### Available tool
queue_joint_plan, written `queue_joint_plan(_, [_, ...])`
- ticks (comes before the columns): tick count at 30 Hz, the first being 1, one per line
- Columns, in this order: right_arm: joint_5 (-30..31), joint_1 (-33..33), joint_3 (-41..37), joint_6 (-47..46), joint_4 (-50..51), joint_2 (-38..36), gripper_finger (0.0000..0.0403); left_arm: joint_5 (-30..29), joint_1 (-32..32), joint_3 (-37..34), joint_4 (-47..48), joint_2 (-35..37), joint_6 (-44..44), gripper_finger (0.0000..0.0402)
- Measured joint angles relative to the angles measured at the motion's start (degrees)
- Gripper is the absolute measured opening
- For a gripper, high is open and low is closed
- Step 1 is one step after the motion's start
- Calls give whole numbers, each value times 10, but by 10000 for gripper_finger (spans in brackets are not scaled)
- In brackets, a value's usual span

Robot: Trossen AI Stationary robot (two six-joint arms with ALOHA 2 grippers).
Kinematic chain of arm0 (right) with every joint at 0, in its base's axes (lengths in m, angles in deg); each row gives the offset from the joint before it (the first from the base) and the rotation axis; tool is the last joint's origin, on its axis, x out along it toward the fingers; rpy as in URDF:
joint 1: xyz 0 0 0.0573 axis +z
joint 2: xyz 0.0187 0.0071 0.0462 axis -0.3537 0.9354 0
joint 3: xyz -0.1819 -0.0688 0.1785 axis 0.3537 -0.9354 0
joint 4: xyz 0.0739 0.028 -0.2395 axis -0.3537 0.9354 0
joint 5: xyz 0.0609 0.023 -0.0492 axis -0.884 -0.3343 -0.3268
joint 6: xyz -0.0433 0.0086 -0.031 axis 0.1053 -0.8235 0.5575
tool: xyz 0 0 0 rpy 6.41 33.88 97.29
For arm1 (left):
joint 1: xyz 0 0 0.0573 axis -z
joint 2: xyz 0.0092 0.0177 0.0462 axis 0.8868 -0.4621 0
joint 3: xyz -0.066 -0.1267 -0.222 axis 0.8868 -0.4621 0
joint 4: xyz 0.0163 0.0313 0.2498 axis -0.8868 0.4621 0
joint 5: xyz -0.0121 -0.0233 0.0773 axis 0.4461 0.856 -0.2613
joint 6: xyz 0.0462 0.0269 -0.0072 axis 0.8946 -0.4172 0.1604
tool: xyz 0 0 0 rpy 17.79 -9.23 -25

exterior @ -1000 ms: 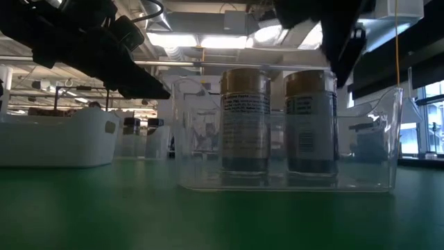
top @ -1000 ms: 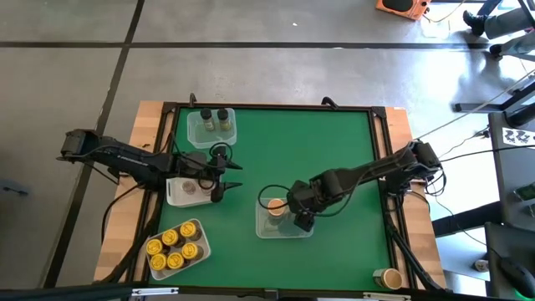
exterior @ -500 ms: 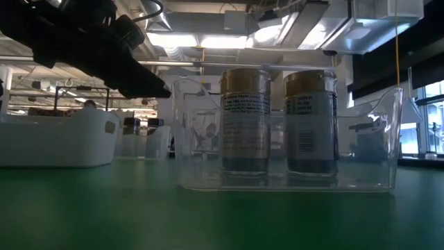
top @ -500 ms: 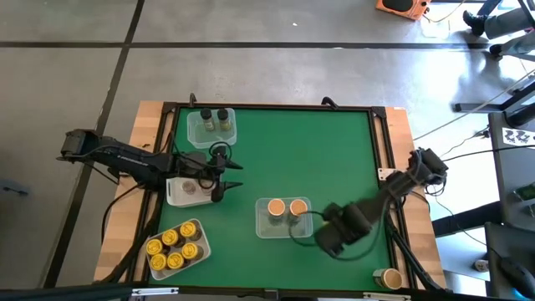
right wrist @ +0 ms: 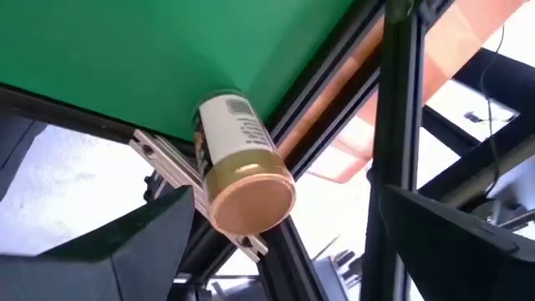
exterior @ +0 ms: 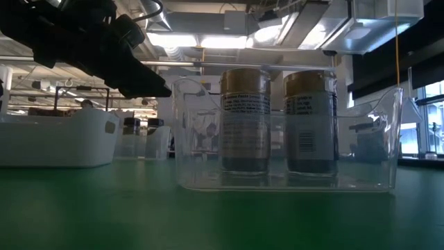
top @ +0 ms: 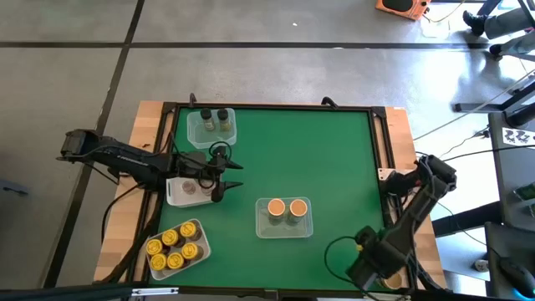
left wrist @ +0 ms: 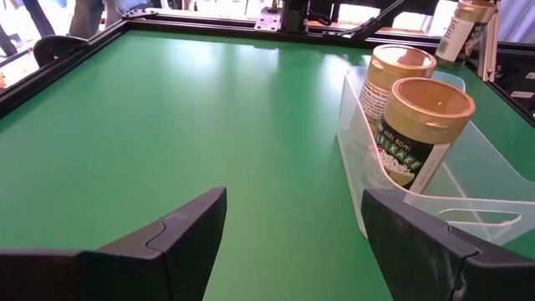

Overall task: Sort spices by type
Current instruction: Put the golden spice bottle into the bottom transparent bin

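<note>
Spices: 2 orange-lidded jars point(top: 286, 208) stood in the clear tray point(top: 284, 235). Right gripper point(top: 374, 266), jaws spread and empty, had swung from that tray toward the corner jar point(right wrist: 237, 173). Left gripper point(top: 233, 176) stayed open by the white tray point(top: 173, 194).

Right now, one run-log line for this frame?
left gripper: open, idle by white tray | right gripper: open, over tan-lidded spice jar at table's near-right corner | clear plastic tray: two orange-tan-lidded jars
</note>
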Motion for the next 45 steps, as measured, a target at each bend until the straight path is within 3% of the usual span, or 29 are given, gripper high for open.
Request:
queue_joint_plan(5, [46,35,-14,-79,-56,0,381,0,0,0,0,0,0,276])
queue_joint_plan(11, [16,61,-27,-170,-116,0,381,0,0,0,0,0,2,276])
queue_joint_plan(23, [18,104,-27,-290,-118,0,381,0,15,0,0,0,14,276])
queue_joint_plan(45, [3,102,-27,-264,-133,78,381,0,16,0,0,0,0,276])
